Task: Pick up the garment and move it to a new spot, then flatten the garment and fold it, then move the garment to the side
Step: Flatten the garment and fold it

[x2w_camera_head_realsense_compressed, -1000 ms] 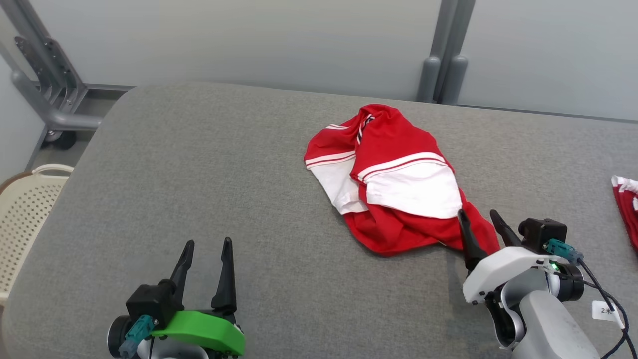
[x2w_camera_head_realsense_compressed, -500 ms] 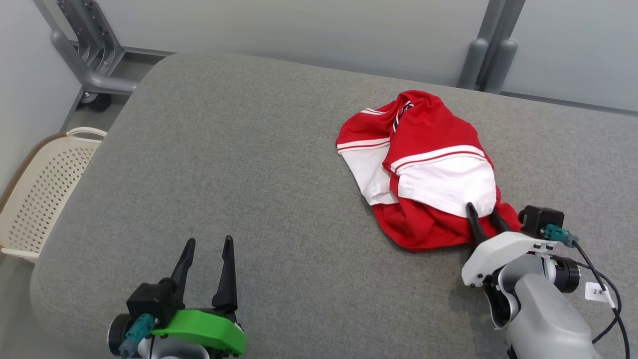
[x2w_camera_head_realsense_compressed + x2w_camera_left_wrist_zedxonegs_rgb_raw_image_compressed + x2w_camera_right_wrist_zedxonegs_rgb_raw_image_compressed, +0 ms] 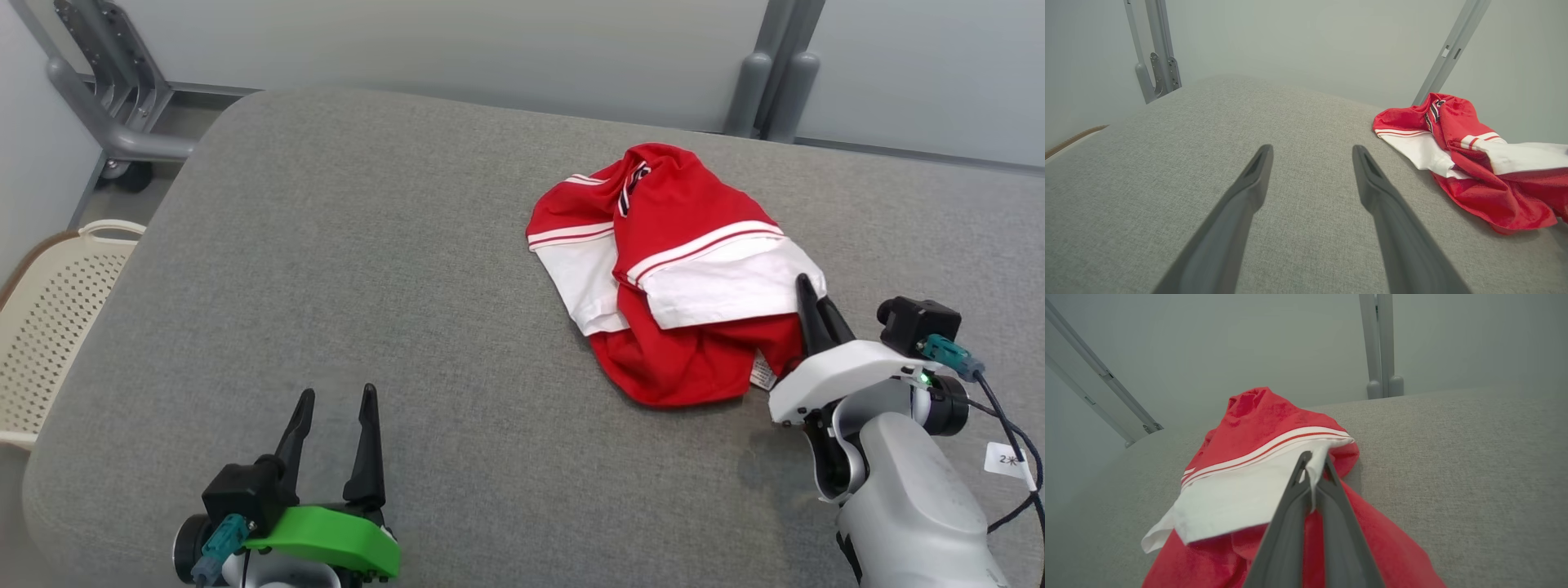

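one garment (image 3: 678, 269) right of centre, one basket (image 3: 49, 310) far left; right gripper (image 3: 813, 292) pinches the white edge, left gripper (image 3: 337, 392) gapes empty.

You will find the garment (image 3: 1474, 192) cut off by the right edge in the left wrist view. Its label (image 3: 763, 374) is too small to read. The basket (image 3: 57, 310) runs off the left edge.

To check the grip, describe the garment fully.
The garment is a red shirt with white panels and thin stripes, of soft knit-looking cloth. It lies crumpled in a heap on the grey table. A small white label shows at its near edge. The right hand is shut on a fold of its white panel, on its right side.
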Tool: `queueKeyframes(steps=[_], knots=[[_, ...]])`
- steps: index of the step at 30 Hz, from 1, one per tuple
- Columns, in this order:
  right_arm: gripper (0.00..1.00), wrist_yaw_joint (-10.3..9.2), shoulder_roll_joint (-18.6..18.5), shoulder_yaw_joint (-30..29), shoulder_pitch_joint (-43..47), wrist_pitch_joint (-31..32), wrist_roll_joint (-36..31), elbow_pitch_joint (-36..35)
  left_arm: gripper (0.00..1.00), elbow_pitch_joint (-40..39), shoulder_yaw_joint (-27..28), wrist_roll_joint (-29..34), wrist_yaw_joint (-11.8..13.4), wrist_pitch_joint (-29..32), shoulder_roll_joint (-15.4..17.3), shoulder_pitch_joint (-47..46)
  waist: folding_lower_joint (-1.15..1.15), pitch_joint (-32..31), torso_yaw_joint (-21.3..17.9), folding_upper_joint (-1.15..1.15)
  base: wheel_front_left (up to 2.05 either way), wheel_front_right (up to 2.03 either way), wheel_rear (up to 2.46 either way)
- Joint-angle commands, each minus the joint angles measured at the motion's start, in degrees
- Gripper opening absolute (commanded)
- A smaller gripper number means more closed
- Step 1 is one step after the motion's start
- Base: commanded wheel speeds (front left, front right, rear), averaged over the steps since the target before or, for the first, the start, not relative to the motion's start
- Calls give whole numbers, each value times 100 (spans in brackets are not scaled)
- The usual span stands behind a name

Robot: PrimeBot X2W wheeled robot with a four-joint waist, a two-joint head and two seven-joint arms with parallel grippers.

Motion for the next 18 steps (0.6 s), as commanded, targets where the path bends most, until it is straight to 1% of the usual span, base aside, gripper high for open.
queueKeyframes(steps=[1, 6, 11, 18], knots=[[0, 0, -29, -52, 147, -24, 35, -220, 100, 7, 14, 1, 25, -15, 28, -50, 0, -27, -101, 24, 0, 0, 0], [0, 0, -28, -234, 525, -23, 74, -836, 100, 19, -5, -13, 26, -26, 28, -4, 0, -67, -319, 24, 0, 0, 0], [0, 0, -27, -575, 1041, -22, 90, -1326, 100, 28, -36, -21, 21, -33, 17, 25, 0, -76, -535, 24, 0, 0, 0], [0, 0, -27, -1179, 1595, 164, -63, -1647, 100, 85, -132, -43, -27, -25, -28, 6, 0, -46, -797, 24, 0, 0, 0]])
